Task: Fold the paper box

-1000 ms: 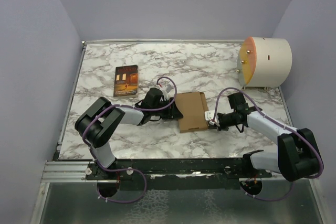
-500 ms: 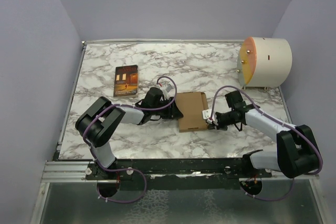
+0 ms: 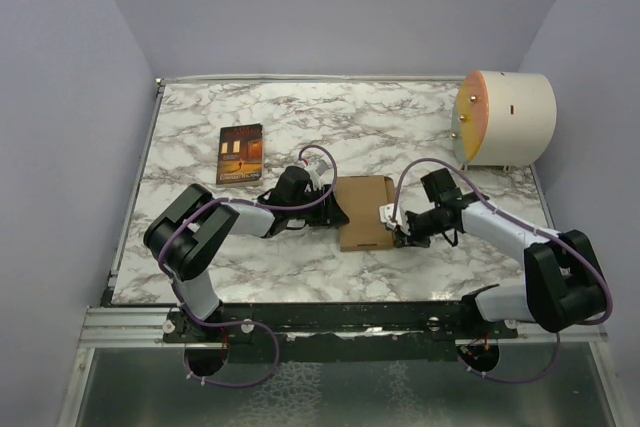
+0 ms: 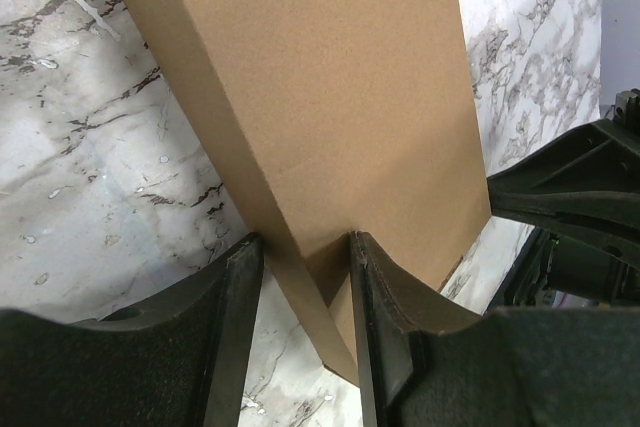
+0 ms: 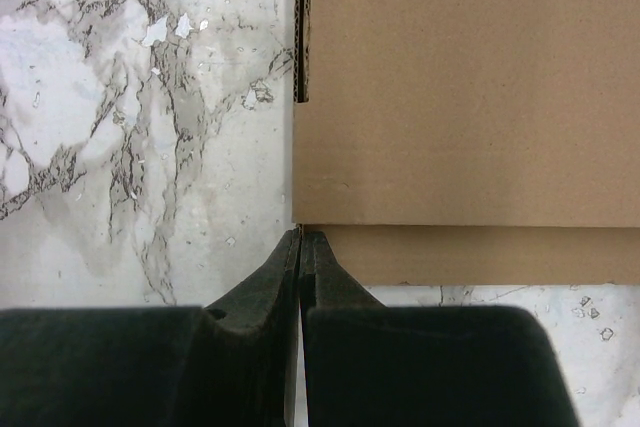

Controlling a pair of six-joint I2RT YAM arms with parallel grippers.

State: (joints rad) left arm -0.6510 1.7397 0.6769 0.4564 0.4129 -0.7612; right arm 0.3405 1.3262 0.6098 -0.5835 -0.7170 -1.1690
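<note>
In the left hand [image 4: 303, 247], edge pinched, sits the paper box [image 4: 330, 97].

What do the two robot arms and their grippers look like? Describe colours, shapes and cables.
The left arm and right arm both have bulky black joints joined by white links. A thin purple cable loops along each. The left gripper and right gripper have matte black, tapering fingers. No markings show.

walls [image 3: 330, 7]: plain lilac, three sides | table [image 3: 400, 117]: white marble, grey veins | light: soft, even
</note>
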